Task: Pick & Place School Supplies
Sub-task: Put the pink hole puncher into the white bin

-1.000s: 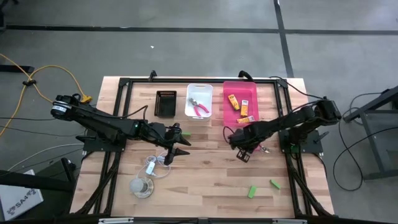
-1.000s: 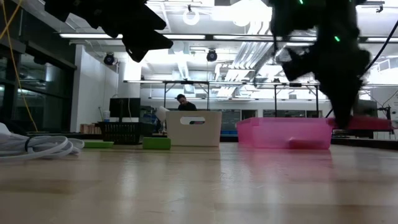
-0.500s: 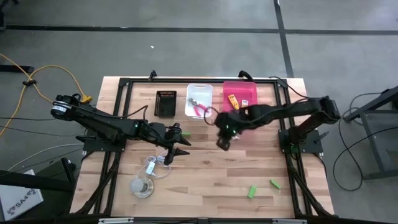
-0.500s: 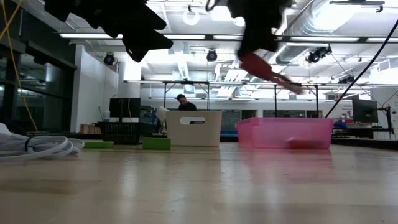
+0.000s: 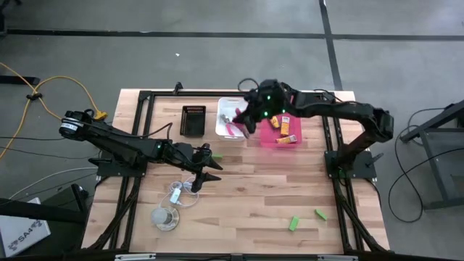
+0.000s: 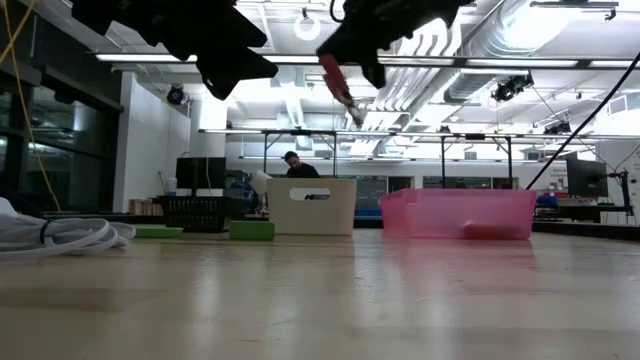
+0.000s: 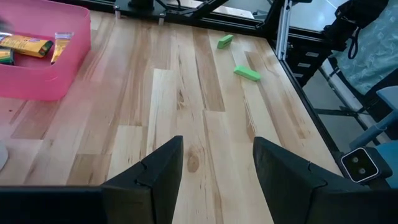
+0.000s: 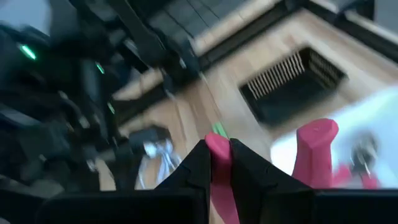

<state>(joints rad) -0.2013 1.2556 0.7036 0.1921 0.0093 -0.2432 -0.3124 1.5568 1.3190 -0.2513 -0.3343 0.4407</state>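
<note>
My right gripper (image 5: 246,122) hangs above the white bin (image 5: 232,104), shut on a pink-handled scissor-like tool (image 6: 338,82). Another pink-handled tool (image 5: 232,130) lies in that bin. Yellow-orange packets (image 5: 288,130) lie in the pink bin (image 5: 270,138). Two green pieces (image 5: 293,222) (image 5: 320,214) lie on the table near its front right, and a third (image 5: 216,156) lies beside my left gripper (image 5: 206,175). That gripper waits open above the table's middle left with nothing between its fingers (image 7: 158,180). My right gripper pinches one pink handle (image 8: 219,163) of the tool between its two fingers. The other handle (image 8: 314,148) stands free beside them. The tool (image 6: 338,82) is lifted clear and slants down below the fingers, above the white bin.
A black basket (image 5: 193,120) stands left of the white bin at the far side. A coiled white cord (image 5: 181,194) and a pale round disc (image 5: 165,217) lie at the near left. Bare wood stretches across the table's middle (image 5: 275,188).
My right gripper has risen from the table's right middle and swung toward the far edge and the left, carrying the pink-handled tool clear of the wood until it is over the white bin. It has tipped from pointing down to nearer level.
</note>
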